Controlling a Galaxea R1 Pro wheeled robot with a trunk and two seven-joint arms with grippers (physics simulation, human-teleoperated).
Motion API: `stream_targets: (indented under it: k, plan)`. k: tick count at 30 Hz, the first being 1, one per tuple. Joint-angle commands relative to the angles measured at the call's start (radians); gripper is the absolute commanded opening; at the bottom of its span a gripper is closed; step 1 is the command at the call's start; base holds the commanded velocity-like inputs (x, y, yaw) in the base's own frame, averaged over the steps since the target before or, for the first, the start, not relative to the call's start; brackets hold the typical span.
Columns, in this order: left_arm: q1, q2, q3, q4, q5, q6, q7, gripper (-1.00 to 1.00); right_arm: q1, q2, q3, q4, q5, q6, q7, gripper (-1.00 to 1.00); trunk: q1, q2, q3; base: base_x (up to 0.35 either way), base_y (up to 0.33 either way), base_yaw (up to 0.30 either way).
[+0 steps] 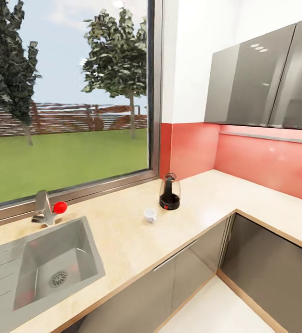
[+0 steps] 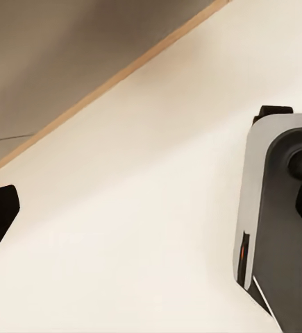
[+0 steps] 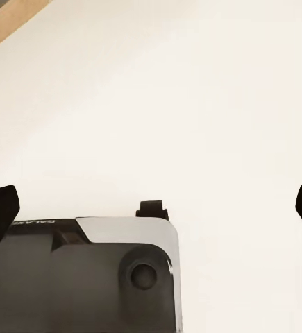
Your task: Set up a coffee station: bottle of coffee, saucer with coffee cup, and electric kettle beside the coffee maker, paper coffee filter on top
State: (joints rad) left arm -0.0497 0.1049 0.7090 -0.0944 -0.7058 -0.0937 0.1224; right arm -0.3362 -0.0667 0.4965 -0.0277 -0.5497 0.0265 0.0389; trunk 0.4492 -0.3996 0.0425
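Head view showed the electric kettle (image 1: 169, 193) and coffee cup (image 1: 149, 215) standing near each other on the kitchen countertop (image 1: 123, 236); no station assembled yet. Both wrist views showed fingertips spread wide, holding nothing.

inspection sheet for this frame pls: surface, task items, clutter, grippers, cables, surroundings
Surface: light kitchen countertop, L-shaped, over dark grey cabinet fronts.
Job's things: electric kettle upright near the corner; coffee cup standing on the counter beside it, apart, no saucer under it.
Clutter: steel sink with faucet and a red knob.
Grippers: left gripper and right gripper both spread wide, empty, over pale floor beside the robot's base.
Cables: nothing seen.
Surroundings: window onto lawn and trees, red backsplash, grey wall cabinets.
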Motion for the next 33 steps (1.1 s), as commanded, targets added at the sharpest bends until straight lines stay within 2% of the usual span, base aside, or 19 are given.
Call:
stream_targets:
  k: [1,10,21,23,24,27,33]
  plan:
    - [-0.001,0.0,0.007,0.002,-0.011,-0.004,0.005,1.0,0.0,-0.001,0.008,-0.001,-0.01,0.003,0.003,1.0,0.001,-0.001,0.0,0.286,-0.154,0.276]
    - [-0.001,-0.001,0.007,0.002,-0.011,-0.004,0.006,1.0,0.0,-0.001,0.008,-0.001,-0.01,0.003,0.003,1.0,0.001,-0.001,0.0,0.277,-0.168,0.266]
    - [0.004,0.001,0.011,0.035,-0.009,-0.004,0.003,1.0,0.0,-0.001,0.007,-0.001,-0.01,0.004,0.003,1.0,0.001,-0.001,0.0,0.192,-0.229,0.042]
    - [0.018,0.004,0.011,0.044,-0.009,-0.005,0.002,1.0,0.0,-0.001,0.007,-0.001,-0.01,0.004,0.003,1.0,0.001,-0.001,0.0,0.116,-0.272,0.002]
    - [0.047,0.008,0.011,0.05,-0.01,-0.007,0.001,1.0,0.0,-0.002,0.007,-0.001,-0.01,0.003,0.003,1.0,0.001,-0.001,0.0,0.093,-0.281,0.001]
    - [0.086,0.012,0.012,0.052,-0.009,-0.016,-0.004,1.0,0.0,-0.002,0.007,-0.001,-0.01,0.004,0.003,1.0,0.001,-0.001,0.0,0.044,-0.284,0.0]
    - [0.128,0.013,0.013,0.055,-0.003,-0.024,-0.01,1.0,0.0,-0.002,0.008,-0.001,-0.01,0.004,0.003,1.0,0.001,-0.001,0.0,-0.052,-0.286,0.0]
